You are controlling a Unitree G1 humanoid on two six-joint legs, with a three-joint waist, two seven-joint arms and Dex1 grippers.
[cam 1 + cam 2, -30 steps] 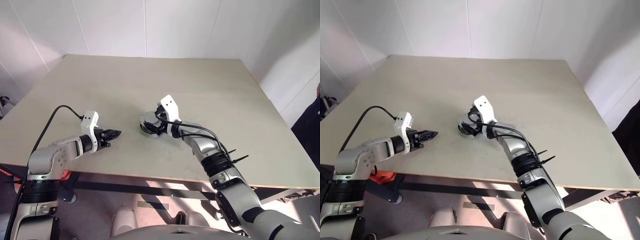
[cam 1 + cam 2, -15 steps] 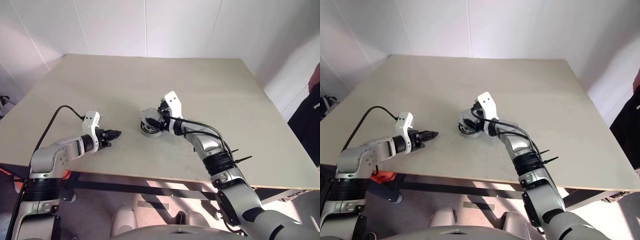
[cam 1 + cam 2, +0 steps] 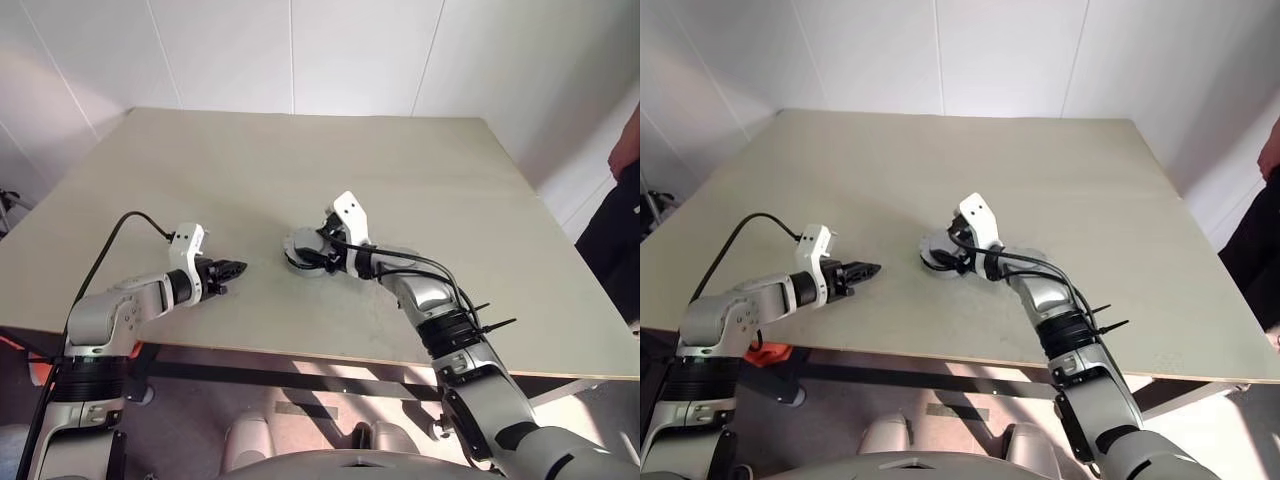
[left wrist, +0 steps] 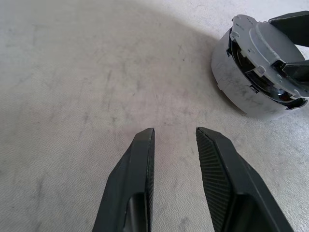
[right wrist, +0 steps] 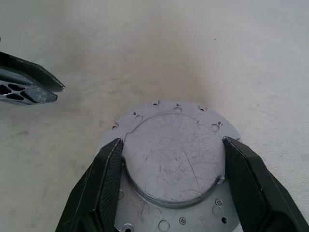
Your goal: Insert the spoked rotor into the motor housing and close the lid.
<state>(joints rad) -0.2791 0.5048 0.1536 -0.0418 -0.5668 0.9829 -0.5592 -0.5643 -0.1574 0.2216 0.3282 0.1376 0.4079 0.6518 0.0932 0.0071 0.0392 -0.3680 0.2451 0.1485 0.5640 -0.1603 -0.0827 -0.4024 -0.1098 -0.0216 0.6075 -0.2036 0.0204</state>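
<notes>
**Lid sits on the housing, held by its round middle**

Lid (image 5: 172, 159) is a flat grey metal disc with a notched edge and a raised round part in the middle. It lies on top of the motor housing (image 4: 236, 84). On one side a dark gap shows between them, so I think it is not pushed all the way down yet.

The right gripper (image 5: 174, 144) comes over the housing from the side away from the left gripper. Its two black fingers (image 5: 104, 183) press on both sides of the raised middle, so it is holding the lid.

The left gripper (image 4: 174, 133) hangs near the housing, just above the table (image 3: 200, 170). Its jaws are only a little apart and hold nothing.

The lid looks hard and stiff. It will not bend or break. It is smooth metal with fine scratches, so it may slip if held loosely. The raised middle is a good place to hold, since it has straight sides. The thin notched edge would be harder to grab. The housing looks heavy enough to stay put, but it could slide on the table when pushed.
</notes>
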